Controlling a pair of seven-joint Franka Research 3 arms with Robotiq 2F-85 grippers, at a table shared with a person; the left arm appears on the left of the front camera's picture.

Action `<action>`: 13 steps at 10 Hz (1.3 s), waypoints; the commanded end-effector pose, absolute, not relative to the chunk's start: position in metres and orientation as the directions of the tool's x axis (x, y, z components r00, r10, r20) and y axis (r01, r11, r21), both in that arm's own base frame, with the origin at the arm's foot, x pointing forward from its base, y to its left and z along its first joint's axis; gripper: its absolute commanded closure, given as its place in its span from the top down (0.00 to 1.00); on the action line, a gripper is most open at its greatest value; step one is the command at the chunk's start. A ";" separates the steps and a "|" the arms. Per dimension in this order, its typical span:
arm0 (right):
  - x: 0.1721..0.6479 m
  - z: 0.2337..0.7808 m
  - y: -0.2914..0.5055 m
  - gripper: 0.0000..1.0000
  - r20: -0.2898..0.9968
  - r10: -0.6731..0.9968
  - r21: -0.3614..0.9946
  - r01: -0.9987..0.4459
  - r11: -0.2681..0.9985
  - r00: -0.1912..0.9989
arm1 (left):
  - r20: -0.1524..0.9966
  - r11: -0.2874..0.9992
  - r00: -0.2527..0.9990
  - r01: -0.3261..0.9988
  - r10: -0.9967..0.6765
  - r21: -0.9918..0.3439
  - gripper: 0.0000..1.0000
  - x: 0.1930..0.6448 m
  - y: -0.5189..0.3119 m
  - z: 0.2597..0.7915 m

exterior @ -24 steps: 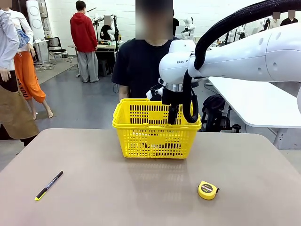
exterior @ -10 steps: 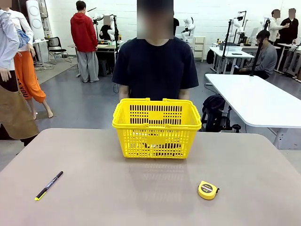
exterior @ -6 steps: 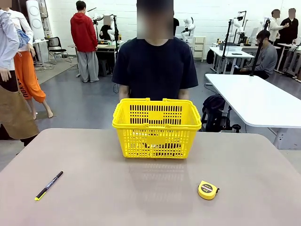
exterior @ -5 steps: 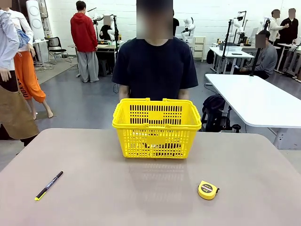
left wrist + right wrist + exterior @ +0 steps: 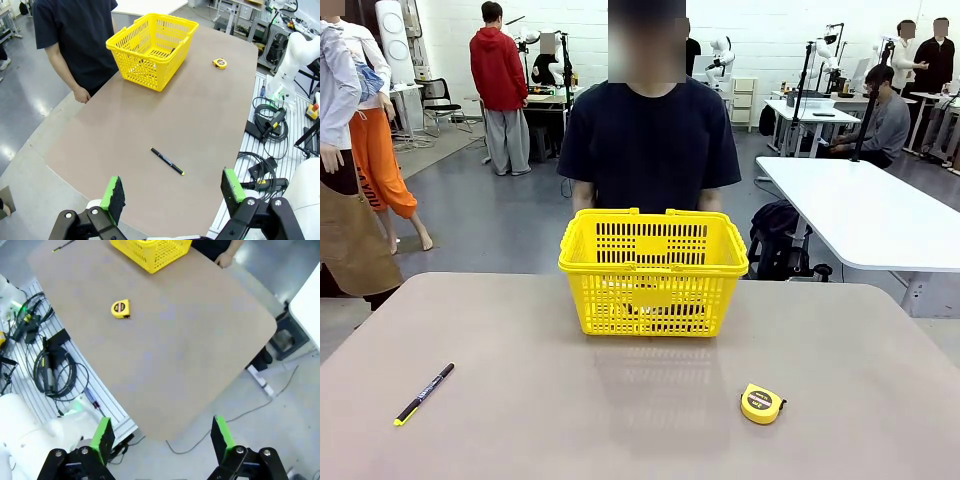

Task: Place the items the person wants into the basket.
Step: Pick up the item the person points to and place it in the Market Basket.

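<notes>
Fingers on both arms stand apart and empty. From the front, I see the basket (image 5: 653, 272) at the bench's far edge, before the person (image 5: 650, 140). On my left wrist camera, the left fingers (image 5: 114, 192) hang high, basket far ahead. On my right wrist camera, the right fingers (image 5: 221, 432) hang equally high; the left arm looks nearer the pen.

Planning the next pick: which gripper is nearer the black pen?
Left. The left gripper hangs open above the table edge close by the pen; the right gripper sits off the opposite end.
</notes>
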State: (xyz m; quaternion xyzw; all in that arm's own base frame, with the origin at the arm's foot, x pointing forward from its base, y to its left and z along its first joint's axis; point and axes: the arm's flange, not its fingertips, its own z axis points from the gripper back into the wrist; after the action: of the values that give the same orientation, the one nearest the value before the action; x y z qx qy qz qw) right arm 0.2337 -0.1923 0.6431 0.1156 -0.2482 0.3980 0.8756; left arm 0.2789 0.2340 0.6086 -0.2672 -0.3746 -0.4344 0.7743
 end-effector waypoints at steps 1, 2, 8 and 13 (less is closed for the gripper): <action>0.248 0.663 -0.202 1.00 0.657 0.668 -0.053 -0.862 0.504 0.350 | 0.824 0.469 0.319 0.880 -0.469 -0.073 1.00 0.277 0.235 0.608; 0.264 0.683 -0.222 1.00 0.756 0.643 -0.147 -0.927 0.346 0.120 | 0.824 0.469 0.319 0.880 -0.469 -0.073 1.00 0.277 0.235 0.608; 0.313 0.620 -0.297 1.00 0.902 0.428 -0.111 -0.990 0.091 -0.061 | 0.824 0.469 0.319 0.880 -0.469 -0.073 1.00 0.277 0.235 0.608; 0.285 0.573 -0.293 1.00 0.881 0.472 -0.082 -0.973 0.217 0.031 | 0.824 0.469 0.319 0.880 -0.469 -0.073 1.00 0.277 0.235 0.608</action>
State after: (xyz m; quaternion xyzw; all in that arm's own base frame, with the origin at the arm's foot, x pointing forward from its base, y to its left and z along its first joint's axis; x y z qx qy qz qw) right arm 0.2930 -0.3071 0.5704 0.3231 -0.4009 0.5676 0.6425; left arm 0.2788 0.2341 0.6085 -0.2672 -0.3747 -0.4343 0.7743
